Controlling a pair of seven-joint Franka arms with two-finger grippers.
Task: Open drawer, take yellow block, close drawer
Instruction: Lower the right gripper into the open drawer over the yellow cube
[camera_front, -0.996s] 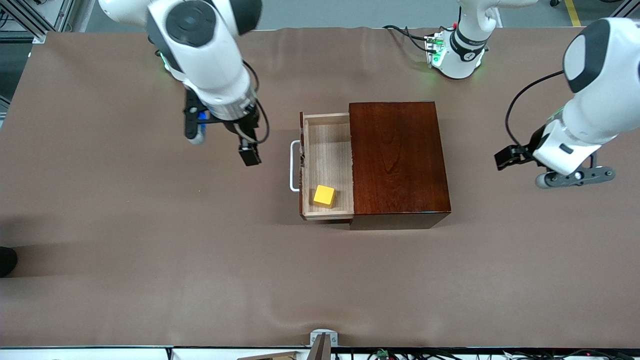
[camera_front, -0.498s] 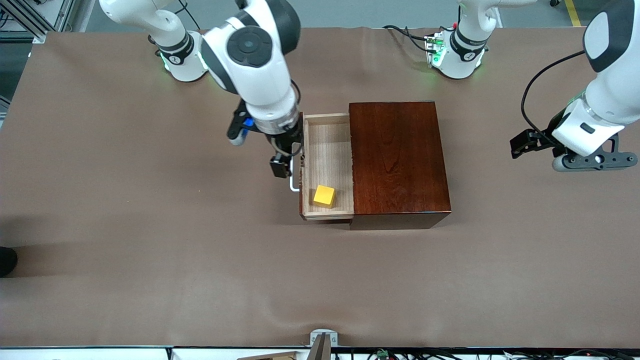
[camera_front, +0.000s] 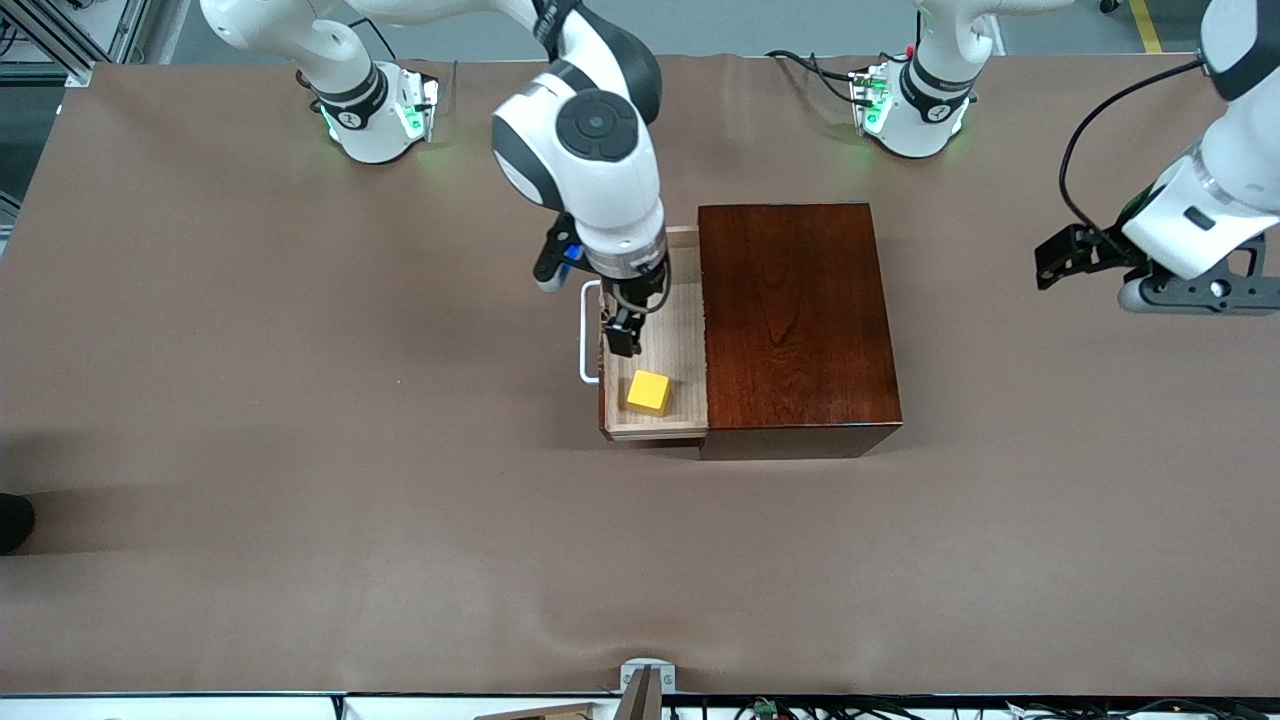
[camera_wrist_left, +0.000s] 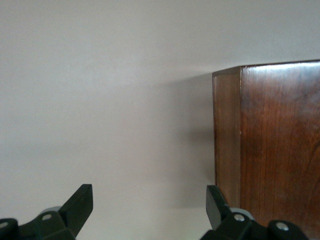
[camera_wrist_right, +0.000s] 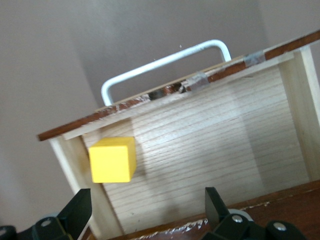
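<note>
The drawer (camera_front: 655, 300) stands pulled out of the dark reddish-brown box (camera_front: 795, 320), its white handle (camera_front: 584, 345) toward the right arm's end. The yellow block (camera_front: 648, 392) lies on the drawer floor in the corner nearest the front camera. My right gripper (camera_front: 614, 318) hangs open over the drawer. In the right wrist view the yellow block (camera_wrist_right: 112, 160) sits off to one side of my right gripper (camera_wrist_right: 148, 205), by the handle (camera_wrist_right: 165, 62). My left gripper (camera_front: 1185, 295) waits open and empty at the left arm's end, with the box (camera_wrist_left: 270, 145) beside my left gripper (camera_wrist_left: 150, 202).
Brown table cover (camera_front: 300, 480) spreads wide round the box. Both arm bases (camera_front: 375, 115) stand at the table's edge farthest from the front camera, with cables by the left arm's base (camera_front: 915, 105).
My right arm has swung from over bare table at its own end to over the open drawer. My left arm has drawn farther from the box. Drawer and block have not moved.
</note>
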